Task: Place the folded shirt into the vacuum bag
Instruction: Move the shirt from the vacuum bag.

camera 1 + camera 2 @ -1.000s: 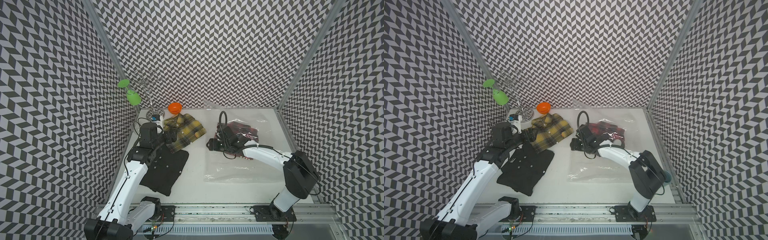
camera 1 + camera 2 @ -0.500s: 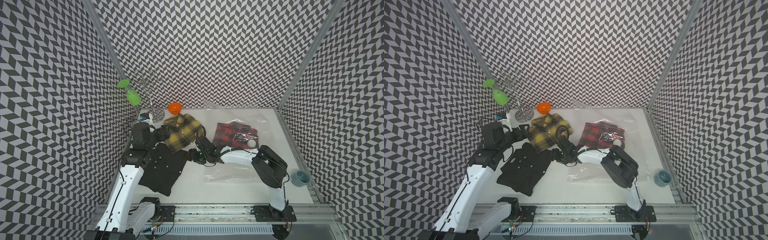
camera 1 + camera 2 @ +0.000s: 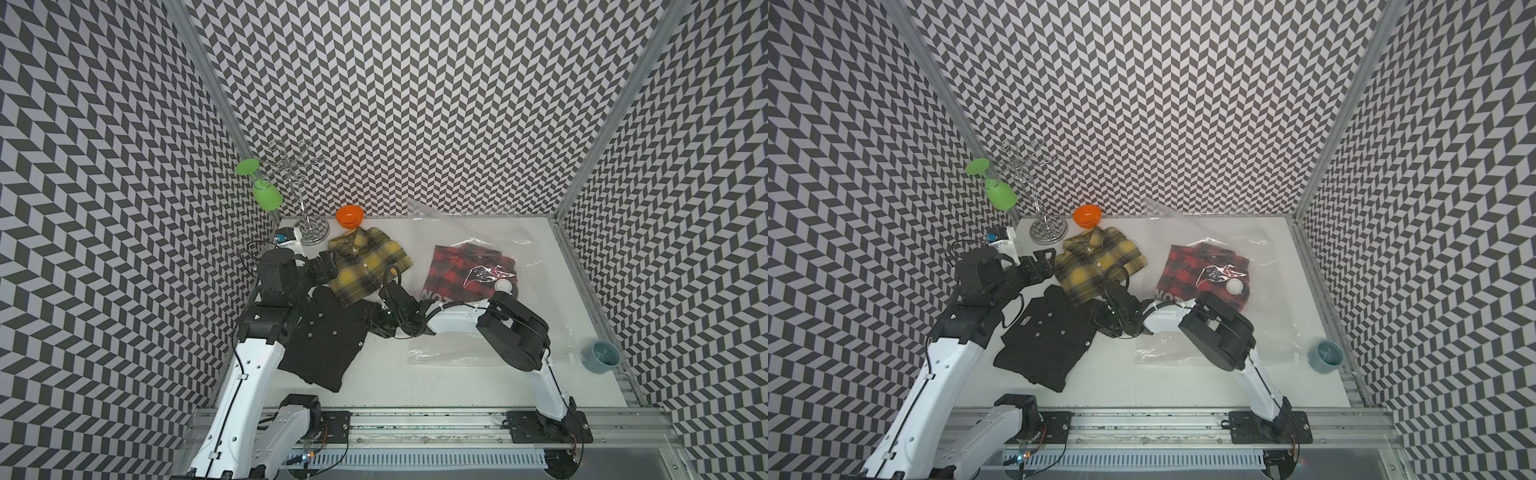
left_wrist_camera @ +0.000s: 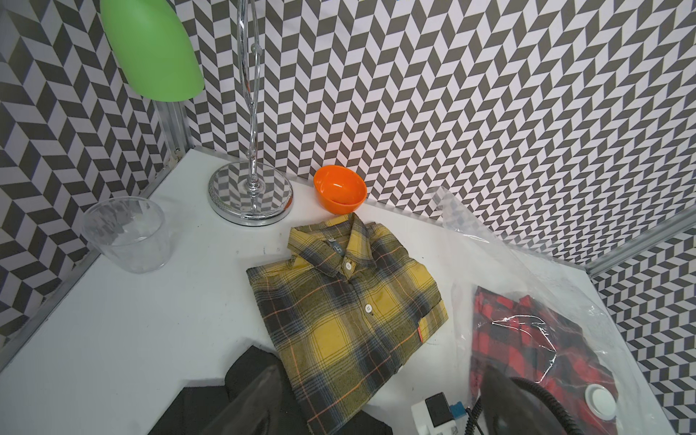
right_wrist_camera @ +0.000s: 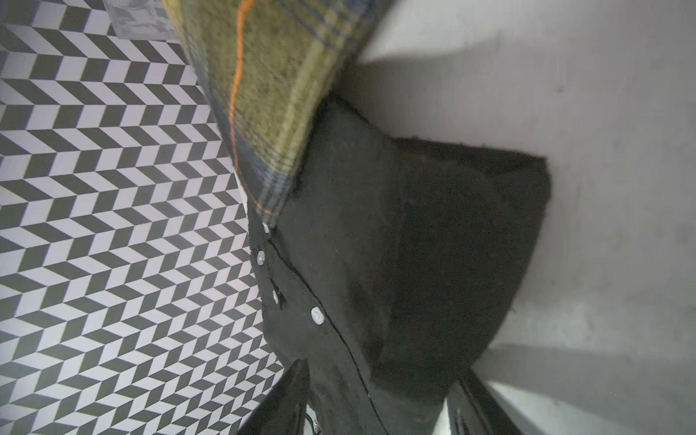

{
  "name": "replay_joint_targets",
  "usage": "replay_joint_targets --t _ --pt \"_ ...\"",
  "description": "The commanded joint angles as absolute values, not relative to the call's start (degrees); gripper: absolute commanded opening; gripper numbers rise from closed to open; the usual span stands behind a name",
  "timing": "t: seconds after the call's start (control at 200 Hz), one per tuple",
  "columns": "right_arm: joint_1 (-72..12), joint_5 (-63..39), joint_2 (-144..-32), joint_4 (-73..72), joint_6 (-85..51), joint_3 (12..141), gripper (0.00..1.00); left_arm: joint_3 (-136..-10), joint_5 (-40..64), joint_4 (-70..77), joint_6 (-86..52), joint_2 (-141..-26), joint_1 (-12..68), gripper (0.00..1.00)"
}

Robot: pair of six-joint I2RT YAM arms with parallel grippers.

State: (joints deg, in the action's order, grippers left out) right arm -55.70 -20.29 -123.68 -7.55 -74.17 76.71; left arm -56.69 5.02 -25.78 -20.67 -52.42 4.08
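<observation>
The black folded button shirt (image 3: 324,345) lies flat on the white bench (image 3: 415,386) near its left edge, outside the large clear plastic vacuum bag (image 3: 540,249). The bag covers the bench's right half up to the back edge. It contains a red-and-black plaid shirt (image 3: 469,270) beneath its round white valve (image 3: 504,286).

The right gripper (image 5: 376,395) straddles the black shirt's edge nearest the bag; whether its jaws clamp the fabric cannot be told. The left gripper (image 3: 1043,257) hovers, jaws wide apart, beside a yellow plaid folded shirt (image 3: 365,266) whose corner overlaps the black shirt.
</observation>
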Motion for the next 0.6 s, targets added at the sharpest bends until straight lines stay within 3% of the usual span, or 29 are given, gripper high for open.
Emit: replay_joint_targets --t 0.0,0.215,0.386,0.596 --pt "-56.2 -19.2 -126.3 -11.2 -78.7 75.3 0.53 -58.0 6.9 -25.9 -21.2 -52.3 3.8 0.83" --pt "-56.6 -17.9 -126.6 -15.0 -79.1 73.0 0.29 -57.4 10.3 -24.4 -22.3 -51.8 3.7 0.83" --pt "-57.3 -22.7 -123.7 -21.8 -78.9 71.4 0.1 -57.9 12.7 -24.5 -24.5 -51.7 3.6 0.83" --pt "-59.2 -22.9 -113.2 -17.4 -75.2 70.6 0.04 -60.2 14.3 -24.8 -25.5 -51.1 3.6 0.82"
